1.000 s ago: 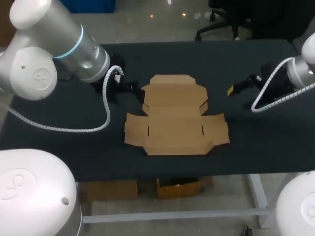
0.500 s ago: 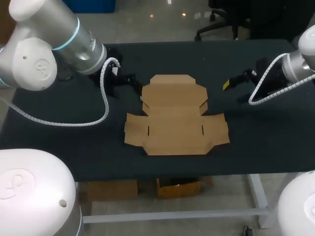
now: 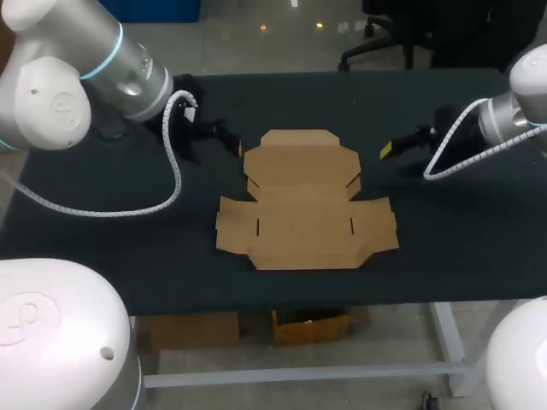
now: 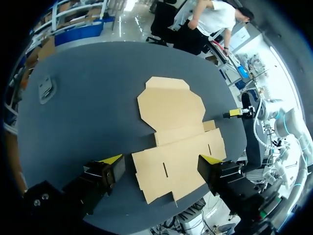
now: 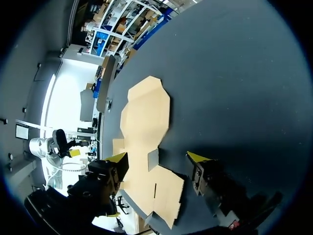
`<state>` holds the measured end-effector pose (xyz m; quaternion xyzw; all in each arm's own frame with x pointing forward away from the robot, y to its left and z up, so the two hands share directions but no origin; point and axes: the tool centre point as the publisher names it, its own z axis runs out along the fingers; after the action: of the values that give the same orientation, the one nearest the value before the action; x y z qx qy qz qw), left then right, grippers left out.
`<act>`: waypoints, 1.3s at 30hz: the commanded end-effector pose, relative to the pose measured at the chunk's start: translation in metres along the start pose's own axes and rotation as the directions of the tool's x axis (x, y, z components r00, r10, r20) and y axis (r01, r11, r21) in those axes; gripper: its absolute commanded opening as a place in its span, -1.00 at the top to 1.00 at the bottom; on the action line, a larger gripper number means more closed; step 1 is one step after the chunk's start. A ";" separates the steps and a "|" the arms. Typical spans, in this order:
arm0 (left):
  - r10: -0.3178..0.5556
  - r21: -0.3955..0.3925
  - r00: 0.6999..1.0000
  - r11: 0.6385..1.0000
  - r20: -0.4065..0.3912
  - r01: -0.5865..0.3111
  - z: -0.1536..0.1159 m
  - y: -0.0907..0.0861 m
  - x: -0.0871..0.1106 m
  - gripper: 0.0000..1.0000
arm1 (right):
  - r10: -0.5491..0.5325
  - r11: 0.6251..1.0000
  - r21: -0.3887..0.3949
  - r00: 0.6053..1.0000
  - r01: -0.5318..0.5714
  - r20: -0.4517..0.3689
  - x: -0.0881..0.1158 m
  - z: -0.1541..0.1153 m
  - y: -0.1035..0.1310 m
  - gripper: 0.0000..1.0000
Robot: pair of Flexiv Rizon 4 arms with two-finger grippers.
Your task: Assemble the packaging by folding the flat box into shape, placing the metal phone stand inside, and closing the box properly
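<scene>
From above, the flat box (image 3: 303, 201) lies unfolded mid-bench (image 3: 444, 248), flanked by the left gripper (image 3: 224, 137) and right gripper (image 3: 389, 150); the left wrist view shows its fingers (image 4: 110, 166) spread wide and empty, the box ahead and a grey stand (image 4: 47, 88) well apart from it; the right wrist view shows its fingers (image 5: 117, 164) less widely spread, holding nothing.

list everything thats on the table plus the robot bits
flat box: 1, brown cardboard, unfolded, flat at the table's middle
phone stand: 1, grey metal, on the table apart from the box, near an edge
table: 1, dark top, under everything
left end effector: 1, black with yellow tips, open, empty, by the box's far left corner
right end effector: 1, black with yellow tips, open, empty, off the box's right side
</scene>
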<state>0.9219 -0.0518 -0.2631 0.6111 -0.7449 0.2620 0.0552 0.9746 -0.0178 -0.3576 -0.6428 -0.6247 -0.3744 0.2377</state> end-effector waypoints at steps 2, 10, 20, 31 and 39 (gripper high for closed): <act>0.000 -0.002 1.000 1.000 -0.002 0.000 0.001 -0.007 -0.003 -1.00 | 0.003 1.000 0.028 0.999 -0.002 -0.044 -0.005 0.011 0.013 0.20; 0.002 0.013 1.000 1.000 -0.004 -0.001 0.001 -0.018 -0.007 -1.00 | 0.036 0.998 0.050 0.998 -0.033 -0.055 -0.007 0.025 0.024 0.19; 0.018 0.021 1.000 1.000 -0.005 -0.018 0.003 -0.028 -0.006 -1.00 | 0.084 0.994 0.073 0.995 -0.081 -0.044 -0.009 0.041 0.033 0.27; 0.020 0.032 1.000 0.999 -0.012 -0.020 0.003 -0.032 -0.008 -1.00 | 0.129 0.989 0.074 0.991 -0.126 -0.033 -0.012 0.053 0.034 0.25; 0.018 0.036 1.000 0.999 -0.019 -0.018 0.002 -0.030 -0.012 -1.00 | 0.148 0.986 0.082 0.989 -0.146 -0.019 -0.015 0.065 0.038 0.31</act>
<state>0.9544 -0.0474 -0.2596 0.6029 -0.7450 0.2811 0.0491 1.0190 0.0160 -0.3986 -0.6732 -0.5862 -0.3413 0.2945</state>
